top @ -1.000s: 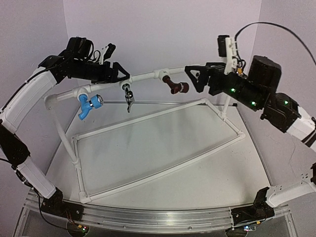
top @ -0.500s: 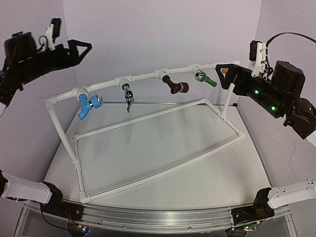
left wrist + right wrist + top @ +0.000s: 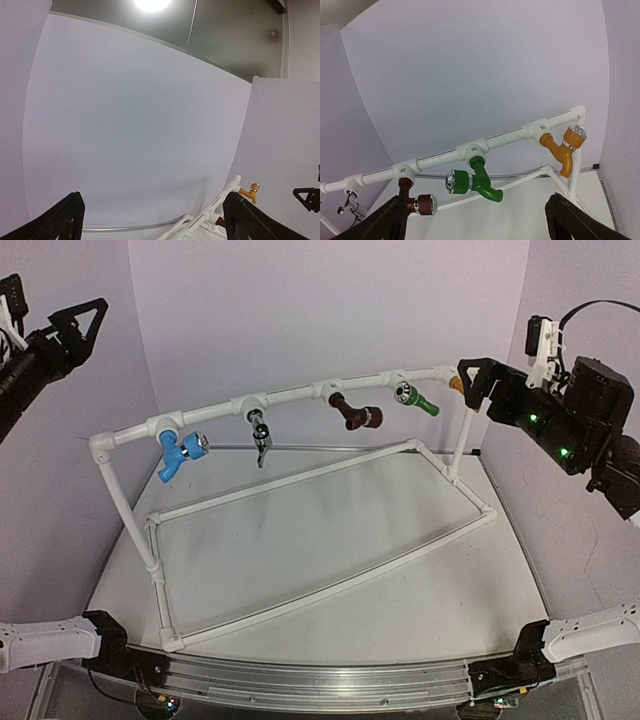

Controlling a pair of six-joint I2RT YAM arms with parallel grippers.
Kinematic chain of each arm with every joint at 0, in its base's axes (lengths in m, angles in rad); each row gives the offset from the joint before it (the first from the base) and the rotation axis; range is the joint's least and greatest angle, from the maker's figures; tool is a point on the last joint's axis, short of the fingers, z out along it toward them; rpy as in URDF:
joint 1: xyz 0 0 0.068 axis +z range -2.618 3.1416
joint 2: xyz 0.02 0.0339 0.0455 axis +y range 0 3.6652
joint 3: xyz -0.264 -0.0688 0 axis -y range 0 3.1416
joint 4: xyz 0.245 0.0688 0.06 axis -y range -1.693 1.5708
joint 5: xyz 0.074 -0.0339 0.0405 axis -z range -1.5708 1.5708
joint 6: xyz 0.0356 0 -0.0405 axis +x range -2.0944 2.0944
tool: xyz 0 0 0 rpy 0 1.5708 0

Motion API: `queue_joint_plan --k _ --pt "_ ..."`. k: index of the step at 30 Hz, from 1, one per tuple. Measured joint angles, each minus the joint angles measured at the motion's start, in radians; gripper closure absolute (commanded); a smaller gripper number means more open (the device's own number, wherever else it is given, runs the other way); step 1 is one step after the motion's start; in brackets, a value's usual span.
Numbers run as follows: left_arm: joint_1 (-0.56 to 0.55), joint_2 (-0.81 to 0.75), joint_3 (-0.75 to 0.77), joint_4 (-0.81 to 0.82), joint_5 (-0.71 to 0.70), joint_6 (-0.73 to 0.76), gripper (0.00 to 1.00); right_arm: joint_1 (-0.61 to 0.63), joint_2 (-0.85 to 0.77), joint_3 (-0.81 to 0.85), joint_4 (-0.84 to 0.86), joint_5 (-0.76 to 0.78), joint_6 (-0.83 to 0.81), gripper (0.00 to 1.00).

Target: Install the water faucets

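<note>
Your left hand (image 3: pixel 86 326) is raised high at the far left, well apart from the pipe frame (image 3: pixel 128 510). Its fingers are spread wide with nothing between them. Your right hand (image 3: pixel 473 385) hovers just beside the right end of the top rail (image 3: pixel 295 393), fingers likewise apart and empty.

All five water faucets (image 3: pixel 481 181) hang from tees along that rail, above the desk (image 3: pixel 330 570). Reading left to right:

- **Blue:** the blue faucet (image 3: pixel 176 453) drops downward, with its silvery end turned to the right.
- **Chrome:** the chrome faucet (image 3: pixel 260 434) hangs with its long axis close to upright.
- **Brown:** the brown faucet (image 3: pixel 352 413) slants down and to the right, its ringed end outermost.
- **Green:** in your right wrist view, the stem of the green faucet (image 3: pixel 417 400) comes down from its tee. The spout curves down to the right and the silvery cap faces left.
- **Orange:** the orange faucet (image 3: pixel 563 145) hangs from the last tee, beside the corner elbow. Its body slants down and to the right, the silvery cap tilts up to the right, and the spout points straight down.
</note>
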Motion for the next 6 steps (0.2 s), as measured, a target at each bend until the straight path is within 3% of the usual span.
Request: queue_joint_plan --k 6 --pt "0.0 0.016 0.0 -0.001 -0.01 0.005 0.0 0.0 -0.005 0.002 0.009 0.005 -0.008 0.02"
